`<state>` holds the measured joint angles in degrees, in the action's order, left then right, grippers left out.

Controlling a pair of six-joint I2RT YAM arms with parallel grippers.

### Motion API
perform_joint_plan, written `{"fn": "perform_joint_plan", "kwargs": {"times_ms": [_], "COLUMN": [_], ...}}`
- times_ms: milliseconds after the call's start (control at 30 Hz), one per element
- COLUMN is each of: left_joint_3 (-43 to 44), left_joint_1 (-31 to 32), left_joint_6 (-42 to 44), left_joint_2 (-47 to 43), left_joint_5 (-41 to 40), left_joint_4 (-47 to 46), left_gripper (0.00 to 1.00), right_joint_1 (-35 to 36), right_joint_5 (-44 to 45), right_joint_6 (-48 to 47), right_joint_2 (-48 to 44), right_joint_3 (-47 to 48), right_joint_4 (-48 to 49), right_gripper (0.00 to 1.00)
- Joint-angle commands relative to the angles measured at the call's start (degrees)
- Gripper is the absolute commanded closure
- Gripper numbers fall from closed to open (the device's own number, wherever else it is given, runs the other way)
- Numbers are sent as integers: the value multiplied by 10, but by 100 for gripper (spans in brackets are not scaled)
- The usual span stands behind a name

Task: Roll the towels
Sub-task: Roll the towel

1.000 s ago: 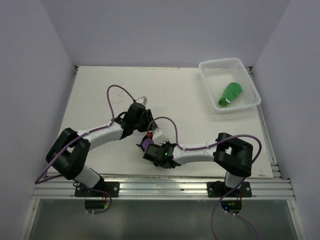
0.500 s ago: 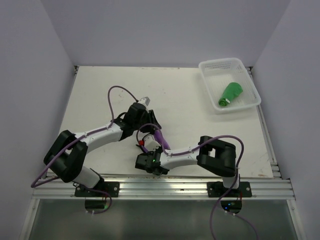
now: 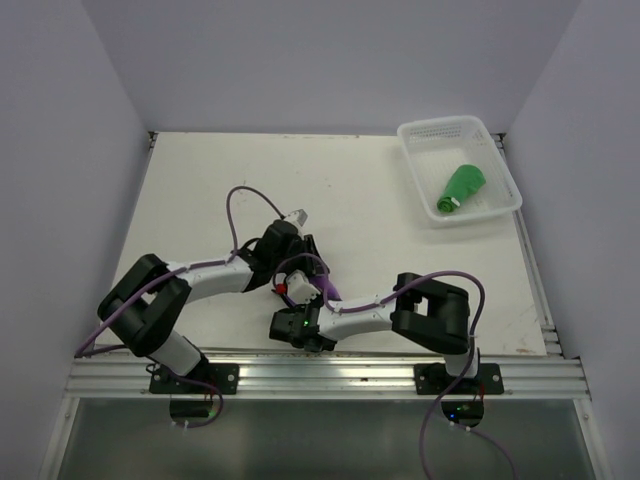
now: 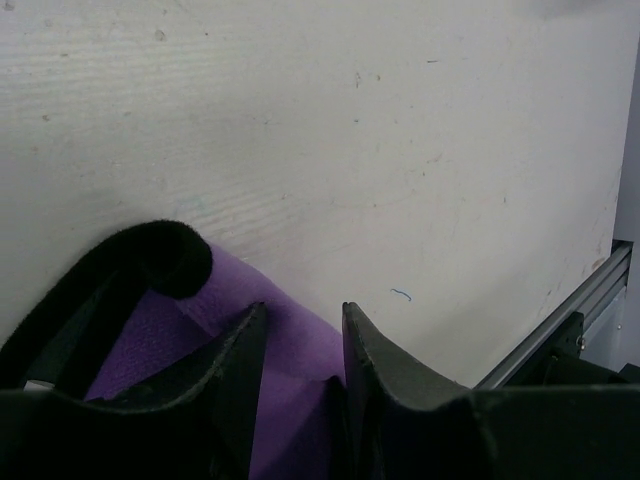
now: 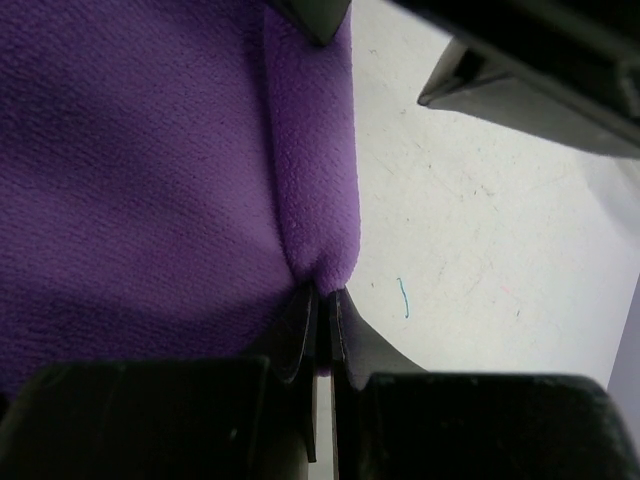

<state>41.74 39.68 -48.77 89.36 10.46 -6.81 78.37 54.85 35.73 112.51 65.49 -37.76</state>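
Pinching: my right hand [image 5: 322,300] has its fingers pressed together on a narrow fold of the purple towel [image 5: 150,180], at the lower centre of the right wrist view.
Left hand: my left hand [image 4: 302,322] stands partly open, straddling another purple fold. The cloth fills the gap and touches both fingers, but I do not have it gripped yet.
Purple towel: it lies on the tabletop [image 3: 380,200] at the lower centre of the top view, between my two hands. My arms mostly hide it there.
Edging: a black edging [image 4: 150,250] curls up in a hump at the lower left of the left wrist view, with purple cloth just below it.
Green towel: the green towel [image 3: 461,187] lies bunched lengthwise in the basket [image 3: 432,140], upper right of the top view, well apart from both hands.
Tabletop: pale and scuffed. A short blue thread [image 4: 400,294] lies just right of the purple towel.
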Motion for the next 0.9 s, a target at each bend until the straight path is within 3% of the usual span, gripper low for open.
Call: {"fn": "perform_joint_plan", "kwargs": {"times_ms": [0, 333, 500, 867], "left_joint_3": [-29, -84, -114, -154], "left_joint_1": [10, 10, 9, 8], "left_joint_6": [-10, 0, 10, 10], "left_joint_2": [-2, 23, 15, 38], "left_joint_5": [-5, -49, -65, -66], "left_joint_4": [-36, -109, -156, -211], "left_gripper": [60, 61, 64, 66], "right_joint_1": [1, -1, -4, -37], "right_joint_5": [-47, -119, -156, -206], "right_joint_6": [30, 22, 0, 29], "right_joint_2": [-5, -40, -107, -257], "right_joint_3": [-10, -9, -19, -60], "right_joint_4": [23, 44, 57, 58], "right_gripper": [100, 99, 79, 63]}}
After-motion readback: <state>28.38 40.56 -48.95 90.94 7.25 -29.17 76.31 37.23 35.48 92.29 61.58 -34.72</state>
